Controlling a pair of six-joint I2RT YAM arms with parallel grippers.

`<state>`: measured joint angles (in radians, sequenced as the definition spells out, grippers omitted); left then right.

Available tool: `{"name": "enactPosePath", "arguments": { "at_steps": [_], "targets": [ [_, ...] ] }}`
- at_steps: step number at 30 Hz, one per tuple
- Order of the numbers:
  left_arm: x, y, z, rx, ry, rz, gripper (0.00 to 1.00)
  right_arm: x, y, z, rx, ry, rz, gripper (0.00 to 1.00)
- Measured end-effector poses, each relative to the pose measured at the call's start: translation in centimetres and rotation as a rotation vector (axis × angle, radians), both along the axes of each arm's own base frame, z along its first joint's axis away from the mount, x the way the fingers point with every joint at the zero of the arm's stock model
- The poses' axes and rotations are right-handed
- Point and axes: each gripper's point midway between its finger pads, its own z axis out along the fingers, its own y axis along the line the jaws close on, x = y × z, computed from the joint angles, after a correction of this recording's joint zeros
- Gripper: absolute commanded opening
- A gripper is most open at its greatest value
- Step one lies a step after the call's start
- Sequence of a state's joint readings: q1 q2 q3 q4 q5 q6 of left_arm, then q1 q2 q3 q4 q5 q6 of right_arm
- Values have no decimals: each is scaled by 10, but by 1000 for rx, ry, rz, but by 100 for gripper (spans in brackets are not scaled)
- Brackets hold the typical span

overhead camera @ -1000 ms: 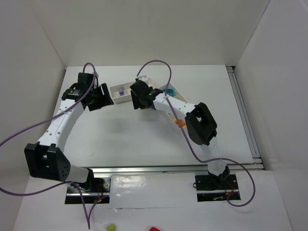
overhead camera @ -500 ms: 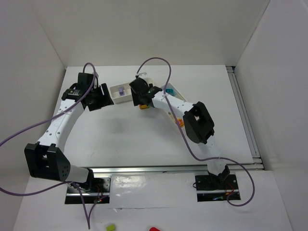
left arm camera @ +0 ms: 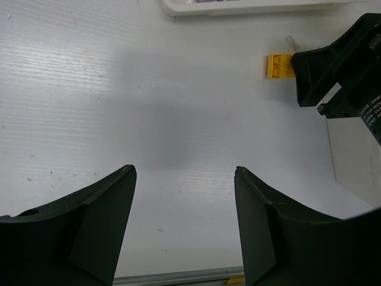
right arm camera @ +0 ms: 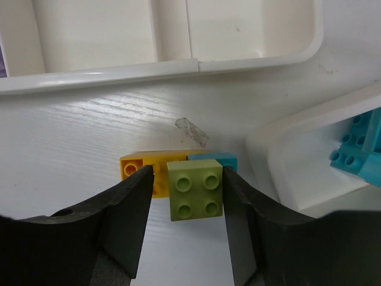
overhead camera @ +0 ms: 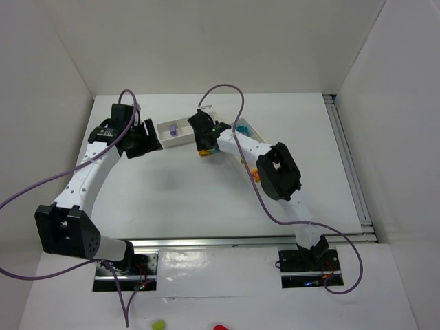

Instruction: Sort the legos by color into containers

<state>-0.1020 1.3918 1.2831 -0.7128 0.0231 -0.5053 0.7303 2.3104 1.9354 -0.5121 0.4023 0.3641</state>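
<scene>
My right gripper (right arm camera: 189, 179) is open and straddles a lime green lego (right arm camera: 195, 189). Its right finger touches the lego and a small gap shows at the left finger. The lime lego sits on a yellow lego (right arm camera: 138, 171) and a teal lego (right arm camera: 215, 161) on the table. One white tray (right arm camera: 178, 68) lies just beyond, and a second tray (right arm camera: 286, 161) at the right holds teal legos (right arm camera: 357, 149). In the top view my right gripper (overhead camera: 204, 146) is between both trays. A purple lego (overhead camera: 174, 129) lies in the far tray (overhead camera: 165, 137). My left gripper (left arm camera: 184, 173) is open and empty over bare table.
An orange lego (overhead camera: 256, 176) lies under my right arm. A silver rail (overhead camera: 349, 165) runs along the table's right edge and another (overhead camera: 227, 241) along the front. The left wrist view shows the yellow lego (left arm camera: 278, 65) and my right gripper's black body (left arm camera: 345, 71).
My right gripper has shifted a little right and settled around the lego stack next to the trays. My left arm has not moved.
</scene>
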Motion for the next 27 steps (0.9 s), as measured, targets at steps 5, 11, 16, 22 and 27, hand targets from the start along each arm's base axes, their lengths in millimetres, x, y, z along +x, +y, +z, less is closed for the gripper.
{"name": "enactPosePath", "arguments": {
  "at_steps": [5, 11, 16, 22, 27],
  "targets": [
    [0, 0, 0, 0, 0, 0, 77, 0, 0, 0, 1, -1, 2, 35],
    [0, -5, -1, -16, 3, -27, 82, -1, 2, 6, 28, 7, 14, 29],
    [6, -30, -14, -113, 34, -141, 91, -25, -6, 38, 121, 39, 70, 29],
    [-6, -77, -46, -345, 92, -267, 94, -38, -33, 103, 255, -13, 82, 29],
    [-14, -109, -54, -529, 94, -303, 92, -44, -36, 108, 298, -3, 86, 29]
  ]
}}
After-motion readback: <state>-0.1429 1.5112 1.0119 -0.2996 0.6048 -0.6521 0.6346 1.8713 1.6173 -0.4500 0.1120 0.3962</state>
